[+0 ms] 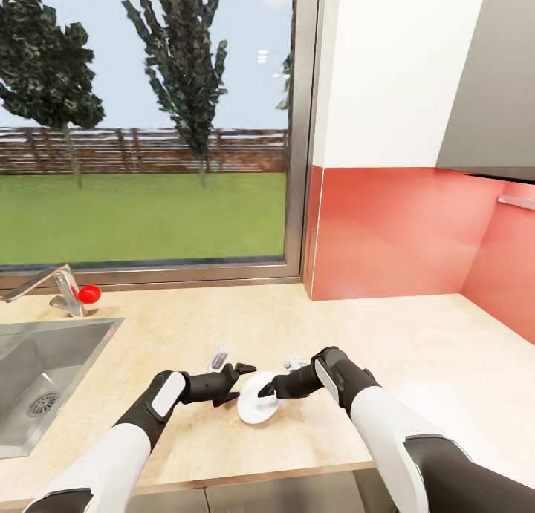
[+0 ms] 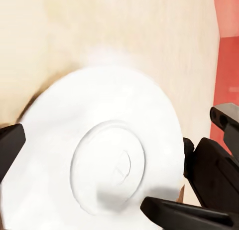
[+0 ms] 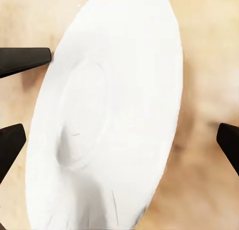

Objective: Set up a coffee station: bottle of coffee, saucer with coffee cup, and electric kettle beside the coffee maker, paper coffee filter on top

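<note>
Your round white ceramic saucer (image 1: 258, 407) sits tilted on the pale wood-look countertop (image 1: 416, 350), between your left gripper (image 1: 239, 379) and right gripper (image 1: 269, 393). I cannot tell whether either grips it. The steel sink (image 1: 30, 364) is far left.

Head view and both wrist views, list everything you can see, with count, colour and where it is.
saucer: one, white, tilted on edge on the countertop between the two grippers
countertop: one, light wood tone, below the window
sink: one, steel grey, set in the countertop at the left
faucet: one, metallic, behind the sink
red ball-like object: one, red, beside the faucet
window: one, showing lawn, trees, fence
backsplash: one, red, right of the window
left gripper: black, jaws at the saucer's left rim
right gripper: black, jaws at the saucer's right side
</note>
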{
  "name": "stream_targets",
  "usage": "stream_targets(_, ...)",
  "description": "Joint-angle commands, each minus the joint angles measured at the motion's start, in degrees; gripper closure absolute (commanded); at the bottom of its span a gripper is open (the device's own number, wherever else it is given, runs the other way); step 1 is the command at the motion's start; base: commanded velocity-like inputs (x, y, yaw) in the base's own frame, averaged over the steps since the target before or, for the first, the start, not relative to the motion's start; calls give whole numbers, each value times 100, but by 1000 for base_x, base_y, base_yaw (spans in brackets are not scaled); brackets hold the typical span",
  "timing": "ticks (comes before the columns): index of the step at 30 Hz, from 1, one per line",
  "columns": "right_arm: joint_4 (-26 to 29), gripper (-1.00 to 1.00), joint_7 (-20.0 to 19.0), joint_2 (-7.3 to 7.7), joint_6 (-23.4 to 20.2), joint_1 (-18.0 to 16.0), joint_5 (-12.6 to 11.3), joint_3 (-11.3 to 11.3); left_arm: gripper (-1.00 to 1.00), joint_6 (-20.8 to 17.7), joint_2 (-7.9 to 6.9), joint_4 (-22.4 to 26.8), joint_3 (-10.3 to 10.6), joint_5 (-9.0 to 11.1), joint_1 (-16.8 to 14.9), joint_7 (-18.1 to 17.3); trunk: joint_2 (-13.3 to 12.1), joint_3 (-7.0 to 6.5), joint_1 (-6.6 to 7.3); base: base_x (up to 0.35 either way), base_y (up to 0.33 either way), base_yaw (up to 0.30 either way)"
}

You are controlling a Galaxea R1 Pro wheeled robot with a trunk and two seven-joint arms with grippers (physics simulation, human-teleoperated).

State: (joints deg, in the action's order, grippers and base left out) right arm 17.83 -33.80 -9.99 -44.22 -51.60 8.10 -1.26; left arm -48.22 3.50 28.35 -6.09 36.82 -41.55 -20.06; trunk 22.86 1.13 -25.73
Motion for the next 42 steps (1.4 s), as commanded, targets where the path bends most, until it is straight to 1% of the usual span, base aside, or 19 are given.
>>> stream_targets(1,-166,-100,-24,-1,-25,0,131,12,-100,-12,10,-173,-25,-193,-2,4,7,15,-6,0,0,0)
stream_targets(3,-166,-100,-23,-1,-25,0,131,12,-100,-12,17,-172,-25,-193,-5,3,7,15,-6,0,0,0)
stream_targets(4,-166,100,-23,-1,-25,0,131,12,-100,-12,18,-172,-24,-193,-5,3,7,15,-6,0,0,0)
stream_targets(18,-163,100,-24,-1,-25,0,131,12,-100,-21,11,-136,-33,-187,-3,3,7,15,-6,0,0,0)
stream_targets(22,-158,100,-26,-1,-25,0,131,12,-100,-23,-11,-122,-33,-188,-5,3,7,15,-6,0,0,0)
stream_targets(24,-151,100,-23,-1,-25,0,131,12,-100,-25,-52,-117,-38,-192,-3,-3,7,15,-6,0,0,0)
stream_targets(26,-129,100,-22,-1,-25,0,131,12,-100,-39,-193,-83,-41,-182,-5,-19,7,15,-6,0,0,0)
stream_targets(27,-114,100,-22,-1,-25,0,131,12,-100,-43,-328,-68,-45,-178,-8,-30,7,15,-6,0,0,0)
stream_targets(28,-100,100,-22,-1,-25,0,131,7,-100,-51,-510,-57,-46,-172,-14,-43,7,15,-6,0,0,0)
stream_targets(30,-73,100,-21,-1,-25,0,129,4,-100,-57,-659,11,-41,-169,-21,-54,7,15,-6,0,0,0)
stream_targets(31,18,100,-21,-1,-25,0,126,4,-100,-81,-739,246,-33,-167,-25,-62,7,15,-6,0,0,0)
stream_targets(32,132,100,-21,-1,-25,0,124,3,-100,-105,-768,501,-26,-171,-23,-65,7,15,-6,0,0,0)
stream_targets(35,393,100,-39,-1,-25,0,122,3,-100,-185,-817,1017,-18,-171,-14,-67,7,15,-6,0,0,0)
stream_targets(38,652,100,-92,-1,-25,0,122,3,-100,-414,-870,1436,-11,-167,-12,-86,7,15,-6,0,0,0)
stream_targets(39,828,100,-105,-1,-25,0,122,3,-100,-563,-886,1653,6,-167,-9,-156,7,15,-6,0,0,0)
stream_targets(40,891,100,-107,-1,-25,0,122,3,-100,-607,-892,1731,12,-168,-8,-201,7,15,-6,0,0,0)
stream_targets(41,1092,100,-117,-1,-24,0,122,3,-100,-707,-922,1977,33,-185,19,-405,7,15,-6,0,0,0)
stream_targets(42,1412,100,-125,-1,-23,0,122,3,-100,-755,-990,2306,59,-218,187,-823,7,15,-6,0,0,0)
